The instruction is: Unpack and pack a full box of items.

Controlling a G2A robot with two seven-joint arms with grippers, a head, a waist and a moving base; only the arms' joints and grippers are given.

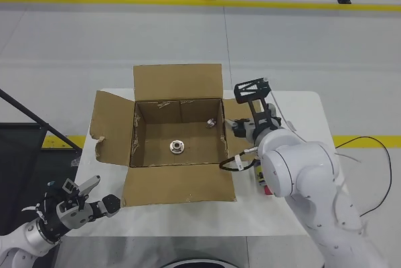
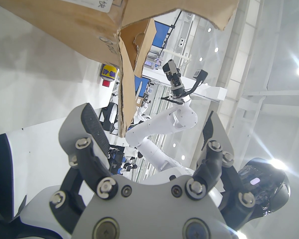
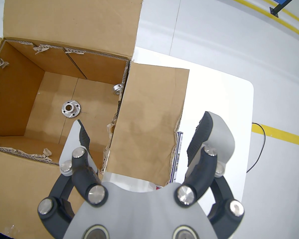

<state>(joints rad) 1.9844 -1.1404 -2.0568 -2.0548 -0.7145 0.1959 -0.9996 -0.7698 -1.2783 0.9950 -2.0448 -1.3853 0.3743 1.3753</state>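
Nearest us is our left gripper (image 1: 100,193), released: its jaws are spread wide with nothing between them. It sits low, off the near left corner of the white table (image 1: 300,107). Ahead of it and to its right stands the cardboard box (image 1: 177,86), all four flaps folded outward. Its near left corner rises just beyond the ribbed fingertips (image 2: 89,115).

Deep inside the box, well ahead of that gripper, a round metal flange (image 1: 177,145) lies flat on the floor. A smaller metal piece (image 1: 211,122) rests against the right wall.

Our right gripper (image 3: 142,120) hangs over the box's right flap, also released and empty, with the flange off to its left. Behind it, back toward its arm, a blue and yellow spray can (image 2: 109,73) lies on its side just beside the box.
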